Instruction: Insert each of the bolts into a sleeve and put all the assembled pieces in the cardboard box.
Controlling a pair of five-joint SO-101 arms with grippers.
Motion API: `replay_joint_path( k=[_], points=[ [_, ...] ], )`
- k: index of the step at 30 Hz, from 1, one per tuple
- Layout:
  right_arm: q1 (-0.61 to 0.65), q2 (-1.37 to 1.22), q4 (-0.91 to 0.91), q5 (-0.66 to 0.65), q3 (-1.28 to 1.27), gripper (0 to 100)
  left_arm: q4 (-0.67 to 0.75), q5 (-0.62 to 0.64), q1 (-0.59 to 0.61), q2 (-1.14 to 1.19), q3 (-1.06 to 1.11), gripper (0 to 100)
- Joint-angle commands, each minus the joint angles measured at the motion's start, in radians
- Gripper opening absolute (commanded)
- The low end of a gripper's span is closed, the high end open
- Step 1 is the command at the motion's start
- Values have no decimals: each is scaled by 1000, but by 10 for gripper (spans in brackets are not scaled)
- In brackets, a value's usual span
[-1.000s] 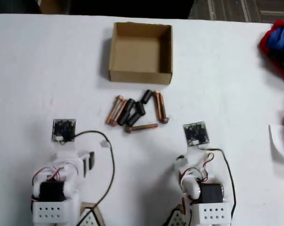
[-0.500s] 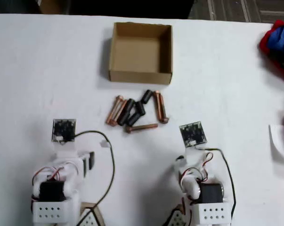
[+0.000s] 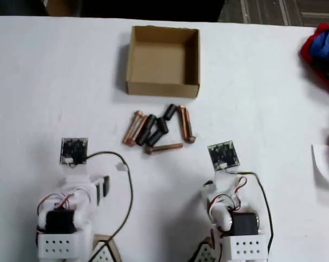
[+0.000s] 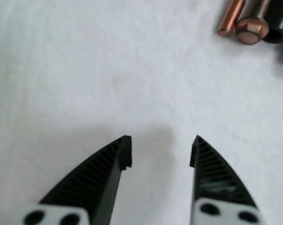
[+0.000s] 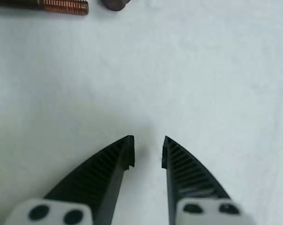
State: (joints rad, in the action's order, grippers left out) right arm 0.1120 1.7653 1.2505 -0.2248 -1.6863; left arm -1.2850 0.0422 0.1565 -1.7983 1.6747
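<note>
- High view: against a second ago, my right arm (image 3: 232, 218) has swung its wrist slightly toward the heap. In the last half second nothing has shifted. My left arm (image 3: 66, 218) has kept its place.
- High view, counted: one open cardboard box (image 3: 163, 88), square, with nothing inside. Just in front of it lies a tight heap on the white worktop (image 3: 273, 98). I make out five copper-coloured bolts (image 3: 164, 147) and at least three short black sleeves (image 3: 148, 129); they are packed too closely for a surer count. All of them lie loose, outside the box.
- Left wrist view: my left claw (image 4: 160, 150) is released, its ribbed black fingers (image 4: 108, 164) spread wide over bare worktop and grasping nothing. At the frame's edge, well apart from the claw, are a threaded bolt tip (image 4: 231, 16), a hexagonal bolt head (image 4: 249, 32) and a hollow sleeve end (image 4: 277, 21).
- Right wrist view: my right claw (image 5: 148, 150) is released too, with a narrower gap and nothing in it. A threaded bolt shaft (image 5: 61, 6) lies well ahead.
</note>
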Motion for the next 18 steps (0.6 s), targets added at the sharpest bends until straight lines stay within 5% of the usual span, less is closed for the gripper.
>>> replay_joint_path(
  k=[1, 18],
  points=[
    [5, 12, 4, -8, -8, 106, 17, -11, -6, 3, 21, 223],
    [5, 13, -36, -8, -8, 108, 17, -11, -6, 3, 21, 223]
  ],
)
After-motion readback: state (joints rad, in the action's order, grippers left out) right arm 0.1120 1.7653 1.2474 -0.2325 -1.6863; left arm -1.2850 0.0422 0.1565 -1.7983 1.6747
